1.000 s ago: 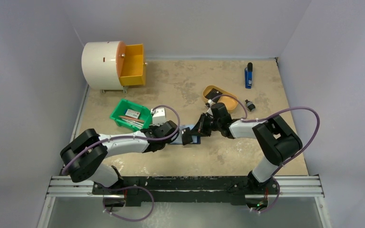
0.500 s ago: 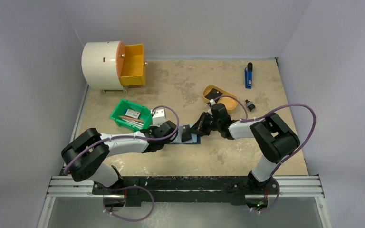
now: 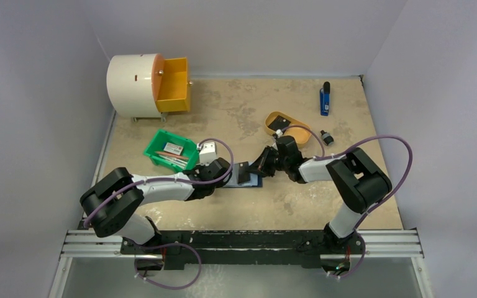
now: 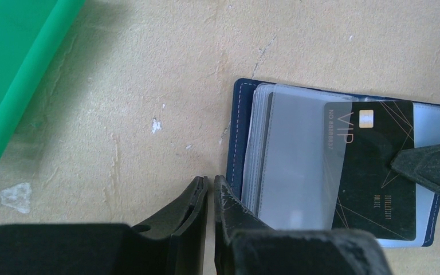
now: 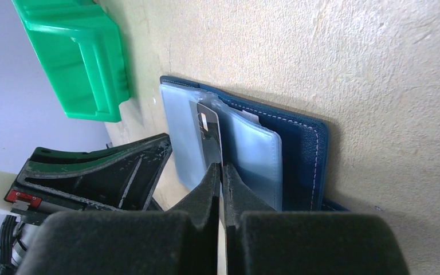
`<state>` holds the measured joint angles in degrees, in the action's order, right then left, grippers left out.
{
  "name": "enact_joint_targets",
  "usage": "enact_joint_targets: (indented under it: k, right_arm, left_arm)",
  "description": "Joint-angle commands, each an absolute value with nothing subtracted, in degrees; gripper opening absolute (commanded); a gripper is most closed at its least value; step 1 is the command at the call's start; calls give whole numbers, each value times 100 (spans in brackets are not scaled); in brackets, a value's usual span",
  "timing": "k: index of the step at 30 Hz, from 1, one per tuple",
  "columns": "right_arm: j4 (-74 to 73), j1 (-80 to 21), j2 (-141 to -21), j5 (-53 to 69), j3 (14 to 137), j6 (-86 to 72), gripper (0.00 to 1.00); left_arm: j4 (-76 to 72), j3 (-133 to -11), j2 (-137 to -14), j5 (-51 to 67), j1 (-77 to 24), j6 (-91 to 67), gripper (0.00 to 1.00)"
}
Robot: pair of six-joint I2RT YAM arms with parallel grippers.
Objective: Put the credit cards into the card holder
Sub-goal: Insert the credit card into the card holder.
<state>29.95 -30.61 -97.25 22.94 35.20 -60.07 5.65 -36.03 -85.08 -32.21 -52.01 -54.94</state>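
Card holder (image 4: 241, 132), one black card (image 4: 378, 177)

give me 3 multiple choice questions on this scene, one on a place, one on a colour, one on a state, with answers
1. Where is the card holder?
A. on the floor
B. flat on the table, between the left gripper and the right gripper
C. on a shelf

2. What colour is the card in the right gripper?
A. white
B. red
C. black

3. How is the card holder?
A. snapped shut
B. lying open, clear sleeves showing
C. standing on its edge

Answers:
1 B: the top view shows it on the table between the two arms' tips.
2 C: the left wrist view shows a black card marked VIP.
3 B: both wrist views show the sleeves spread over the open blue cover.
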Motion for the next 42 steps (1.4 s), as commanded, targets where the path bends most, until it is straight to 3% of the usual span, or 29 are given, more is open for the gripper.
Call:
enact_joint_targets:
  k: [1, 28, 35, 42]
  right_arm:
    - [2936, -3165, -9833, 1951, 3477, -6001, 0]
    - [2795, -3723, -9949, 1901, 3787, -6341, 0]
    - [2848, -3723, -9850, 2029, 3756, -6192, 35]
    - [2815, -3718, -9844, 2156, 3833, -6131, 46]
  left_arm:
    - [313, -3512, -8612, -3000, -5182, -5567, 8]
    - [-233, -3190, -8474, -2742, -5187, -5710, 8]
    - [-237, -3172, -8435, -2759, -5188, -5735, 8]
    - [-269, -3156, -8364, -2745, -5186, -5754, 8]
